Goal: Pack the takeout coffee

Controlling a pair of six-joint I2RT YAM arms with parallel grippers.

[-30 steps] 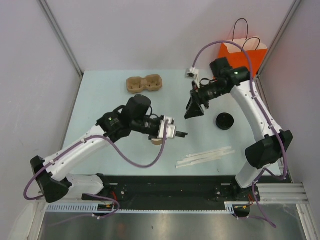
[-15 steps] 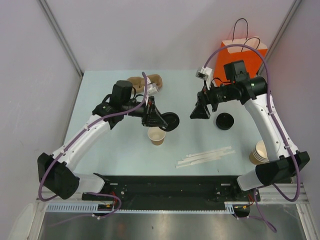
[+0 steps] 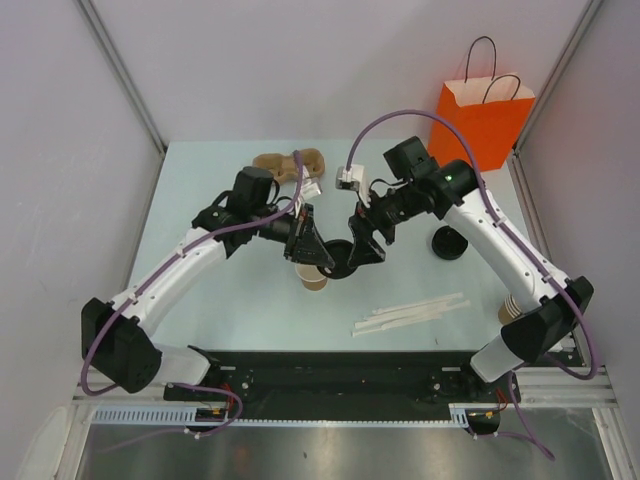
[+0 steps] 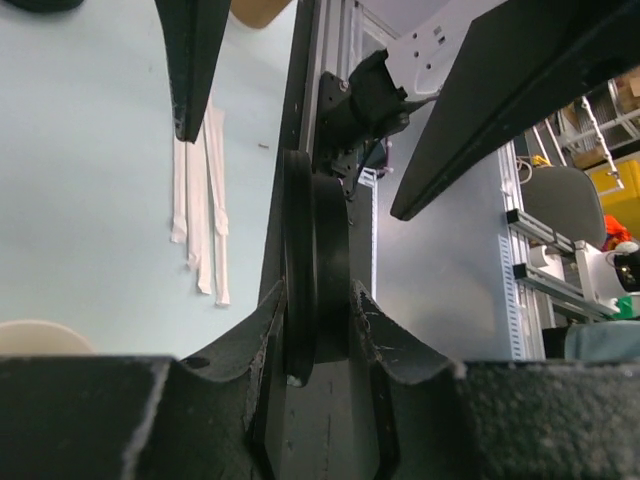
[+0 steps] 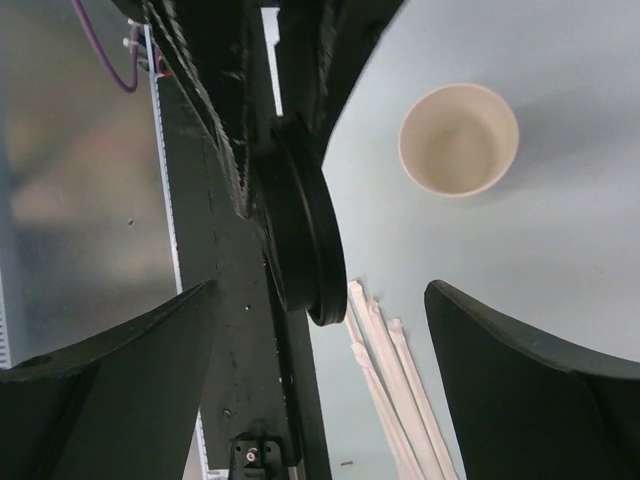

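No takeout coffee, meaning a lidded cup, is in view. My left gripper (image 3: 318, 252) (image 4: 318, 300) is shut on a round black lid (image 3: 341, 259) (image 4: 315, 265), held by its edge above the table. A lidless tan paper cup (image 3: 314, 279) (image 5: 459, 138) stands upright just below it. My right gripper (image 3: 362, 245) (image 5: 320, 295) faces the left one with its jaws open wide. The lid's (image 5: 300, 230) free edge lies between the right fingers, and neither finger touches it.
An orange paper bag (image 3: 485, 118) stands at the back right. A second loose black lid (image 3: 449, 242) lies under the right arm. A brown cup carrier (image 3: 290, 162) is at the back. White wrapped sticks (image 3: 410, 314) (image 5: 390, 370) lie near the front edge.
My right gripper has swung left from near the loose lid to the held lid and opened wider. The left gripper has lowered the lid slightly towards the cup.
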